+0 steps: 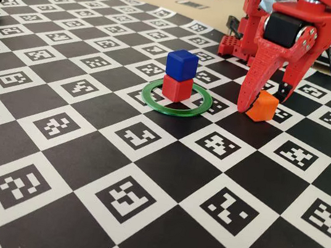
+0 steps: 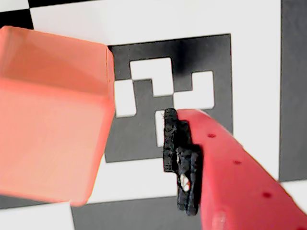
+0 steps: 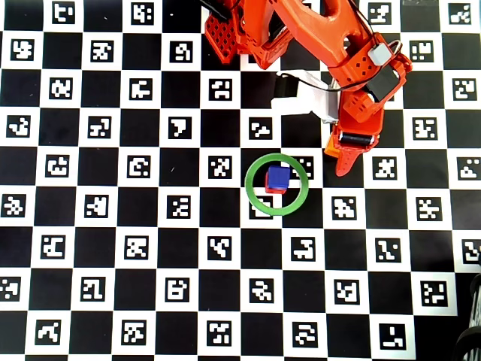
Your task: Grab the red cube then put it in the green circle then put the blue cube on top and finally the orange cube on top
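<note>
Your checkered mat [image 1: 145, 177] carries everything. The arm [image 3: 301, 30] reaches down at the right of the fixed view. The ring [image 1: 177, 98] holds the red cube [image 1: 177, 88], with the blue cube [image 1: 182, 65] stacked on top. Your gripper [image 1: 261, 101] is spread, fingers straddling the orange cube [image 1: 263, 107], which sits on the mat right of the ring, not yet pinched.

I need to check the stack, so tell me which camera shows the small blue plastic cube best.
The fixed view: the small blue plastic cube shows two faces, sitting squarely on the small red plastic cube. The overhead view shows only its top. The wrist view misses it entirely.
</note>
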You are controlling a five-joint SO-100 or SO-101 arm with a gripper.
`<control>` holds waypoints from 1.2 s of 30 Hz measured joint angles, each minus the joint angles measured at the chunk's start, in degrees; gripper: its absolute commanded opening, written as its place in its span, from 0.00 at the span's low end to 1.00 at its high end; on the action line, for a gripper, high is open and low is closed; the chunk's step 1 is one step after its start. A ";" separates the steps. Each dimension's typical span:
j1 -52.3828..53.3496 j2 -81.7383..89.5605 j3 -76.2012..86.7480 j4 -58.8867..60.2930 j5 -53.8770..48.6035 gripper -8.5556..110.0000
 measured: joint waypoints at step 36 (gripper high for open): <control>2.81 -1.49 1.67 -6.86 9.93 0.46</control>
